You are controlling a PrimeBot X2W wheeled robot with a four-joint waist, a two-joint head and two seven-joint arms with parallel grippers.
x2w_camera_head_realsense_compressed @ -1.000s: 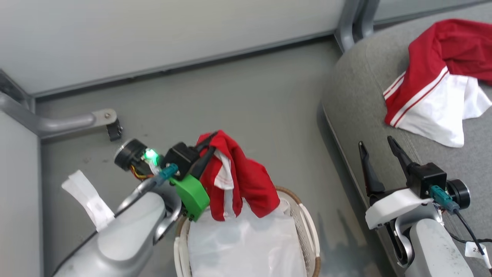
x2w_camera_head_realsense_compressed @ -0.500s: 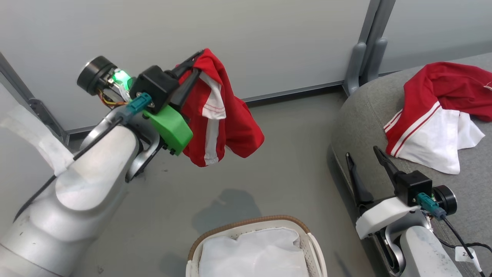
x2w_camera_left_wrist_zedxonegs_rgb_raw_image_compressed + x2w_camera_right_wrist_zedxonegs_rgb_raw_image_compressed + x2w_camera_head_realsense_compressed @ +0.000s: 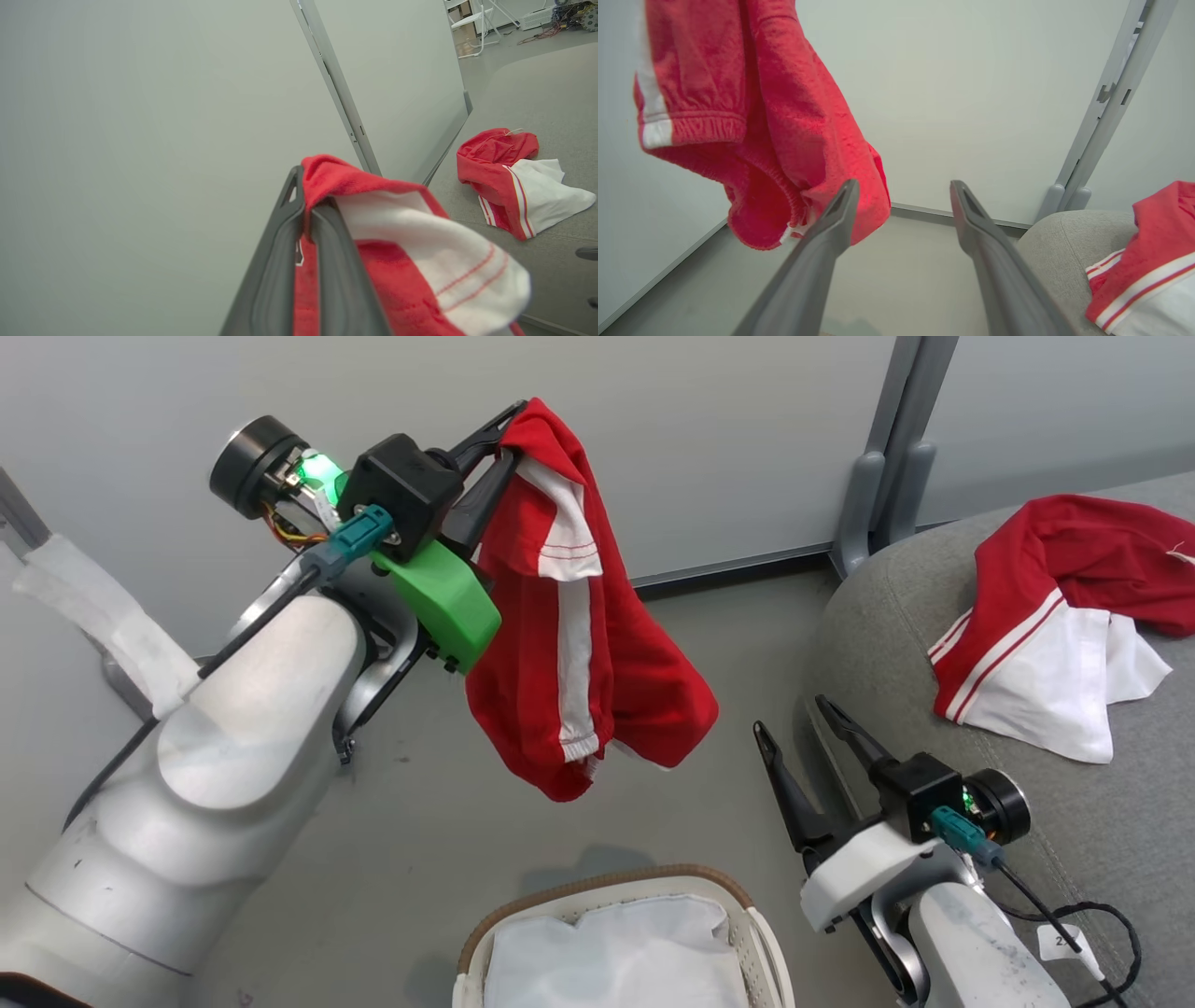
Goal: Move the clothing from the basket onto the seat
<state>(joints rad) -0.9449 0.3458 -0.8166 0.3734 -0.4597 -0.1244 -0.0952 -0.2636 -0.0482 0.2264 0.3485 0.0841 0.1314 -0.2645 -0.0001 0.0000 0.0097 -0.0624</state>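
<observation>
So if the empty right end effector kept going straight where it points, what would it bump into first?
Probably the pale wall ahead of the right end effector. The hanging red garment sits just beside that line, though depth is hard to judge.

I see the basket (image 3: 611, 878) cut off by the bottom edge, its liner (image 3: 616, 954) hiding the inside; the seat (image 3: 878, 616) runs off right.

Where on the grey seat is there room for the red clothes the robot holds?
Bare: the rounded corner of the seat, between the post and the lying garment, and the strip in front of that garment, beside the right gripper. Crowded: where the lying garment sprawls.
</observation>
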